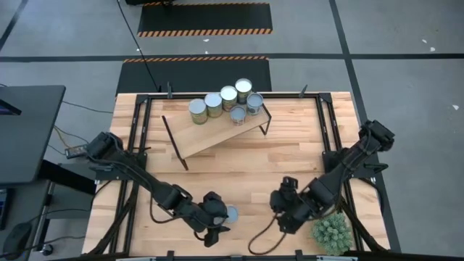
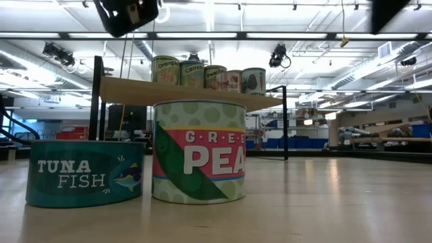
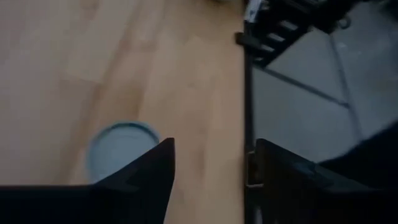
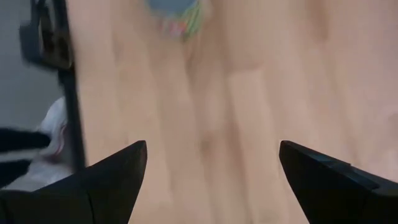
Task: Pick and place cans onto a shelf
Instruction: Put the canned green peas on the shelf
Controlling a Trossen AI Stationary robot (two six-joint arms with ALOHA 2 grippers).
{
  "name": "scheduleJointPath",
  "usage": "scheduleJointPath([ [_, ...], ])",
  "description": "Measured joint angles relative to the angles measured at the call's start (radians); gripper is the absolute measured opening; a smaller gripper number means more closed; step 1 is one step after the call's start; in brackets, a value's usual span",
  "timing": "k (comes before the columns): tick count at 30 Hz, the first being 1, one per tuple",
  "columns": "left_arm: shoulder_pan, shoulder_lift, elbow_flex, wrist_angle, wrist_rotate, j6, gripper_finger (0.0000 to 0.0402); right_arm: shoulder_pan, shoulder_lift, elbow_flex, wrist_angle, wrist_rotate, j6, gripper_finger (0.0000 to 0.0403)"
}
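Six cans (image 1: pixel 221 103) stand upright on the tilted wooden shelf (image 1: pixel 210 134) at the far middle; they also show in the low view (image 2: pixel 206 74). Near the front edge a green peas can (image 2: pixel 199 152) and a lower tuna fish can (image 2: pixel 84 172) stand on the table. The high view shows only one blue-grey top (image 1: pixel 231 214) there. My left gripper (image 1: pixel 212 230) is open and empty above the table just left of it, and a blue-grey can top (image 3: pixel 121 149) shows beside its finger. My right gripper (image 1: pixel 278 206) is open and empty to its right, pointing at bare wood.
A green spiky plant (image 1: pixel 332 232) stands at the front right corner, near my right arm. A black metal frame (image 1: pixel 138 130) runs around the tabletop, and its front rail (image 3: pixel 249 112) is close to my left gripper. Bare wood lies between the shelf and the grippers.
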Motion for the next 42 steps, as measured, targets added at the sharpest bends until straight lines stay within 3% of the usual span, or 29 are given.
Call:
scheduleJointPath([
  [4,0.005,0.044,0.122,-0.104,-0.065,0.106,0.0220,0.079,0.000,-0.020,-0.021,-0.048,0.081,0.0373],
  [8,0.023,0.101,0.260,-0.282,-0.075,0.210,0.0211,0.161,0.000,-0.025,-0.058,0.050,0.128,0.0373],
  [14,0.060,0.175,0.398,-0.482,-0.076,0.137,0.0222,0.237,0.000,-0.024,-0.071,0.091,0.253,0.0373],
  [20,0.099,0.192,0.398,-0.559,-0.019,0.140,0.0298,0.278,0.000,-0.024,-0.103,0.211,0.335,0.0373],
  [28,0.157,0.191,0.398,-0.576,0.104,0.169,0.0384,0.262,0.000,-0.024,-0.098,0.246,0.354,0.0373],
  [42,0.149,0.190,0.398,-0.598,0.130,0.244,0.0398,0.220,0.000,-0.024,-0.081,0.247,0.315,0.0373],
])
